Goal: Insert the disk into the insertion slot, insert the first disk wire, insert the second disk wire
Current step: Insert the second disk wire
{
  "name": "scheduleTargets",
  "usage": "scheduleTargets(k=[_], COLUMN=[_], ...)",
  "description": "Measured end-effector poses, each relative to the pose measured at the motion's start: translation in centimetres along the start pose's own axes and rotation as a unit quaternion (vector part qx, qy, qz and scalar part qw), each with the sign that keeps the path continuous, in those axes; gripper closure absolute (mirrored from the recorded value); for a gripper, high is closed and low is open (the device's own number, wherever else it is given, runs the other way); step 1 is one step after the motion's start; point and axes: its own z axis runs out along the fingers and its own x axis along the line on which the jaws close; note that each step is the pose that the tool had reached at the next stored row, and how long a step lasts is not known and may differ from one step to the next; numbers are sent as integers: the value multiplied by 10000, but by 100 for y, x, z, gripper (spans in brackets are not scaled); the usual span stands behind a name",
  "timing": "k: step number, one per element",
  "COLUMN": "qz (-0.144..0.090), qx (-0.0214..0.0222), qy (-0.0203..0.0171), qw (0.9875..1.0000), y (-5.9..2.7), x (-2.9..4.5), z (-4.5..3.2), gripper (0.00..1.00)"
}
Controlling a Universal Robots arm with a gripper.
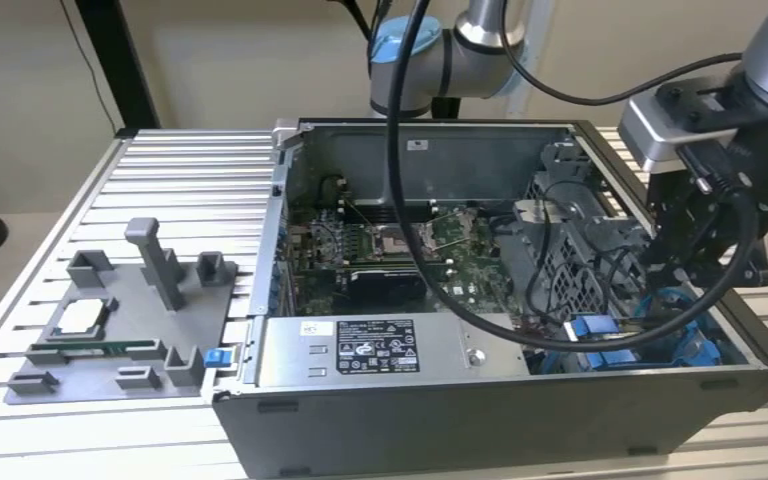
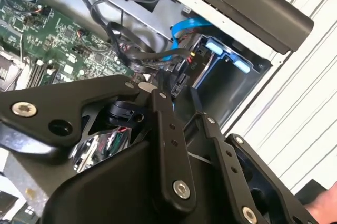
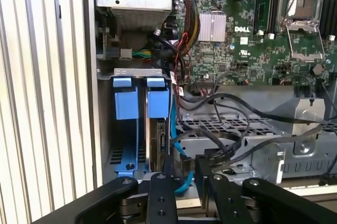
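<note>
The first wrist view is looking down into the open grey metal computer case (image 3: 89, 76), where the robot's black two-fingered hand (image 3: 184, 174) is hanging over the grey metal drive bay with bright blue plastic rails and tabs (image 3: 126, 103). The flat silver-grey hard drive in its blue carrier frame (image 3: 158, 139) is sitting edge-on in that insertion slot beside an empty bay, apparently seated, though its far end is hidden. The hand's fingers are standing narrowly apart around a black cable connector (image 3: 210, 156) at the drive's edge; whether they are truly pinching it I cannot tell. The drive is looking stiff and fairly heavy, best taken by its frame; the black wire (image 3: 247, 145) is looking soft and springy, best held at its rigid plug. In the exterior view the case (image 1: 491, 400) is resting on a ribbed aluminium counter (image 1: 171, 160).
</note>
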Motion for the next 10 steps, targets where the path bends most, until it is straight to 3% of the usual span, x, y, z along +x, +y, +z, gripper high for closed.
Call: scheduleTargets(k=[5, 10], qz=[-5, -18], qx=[32, 116], qy=[1, -9], qw=[10000, 9999], y=[4, 6], x=[6, -1], z=[39, 46], gripper=[0, 0])
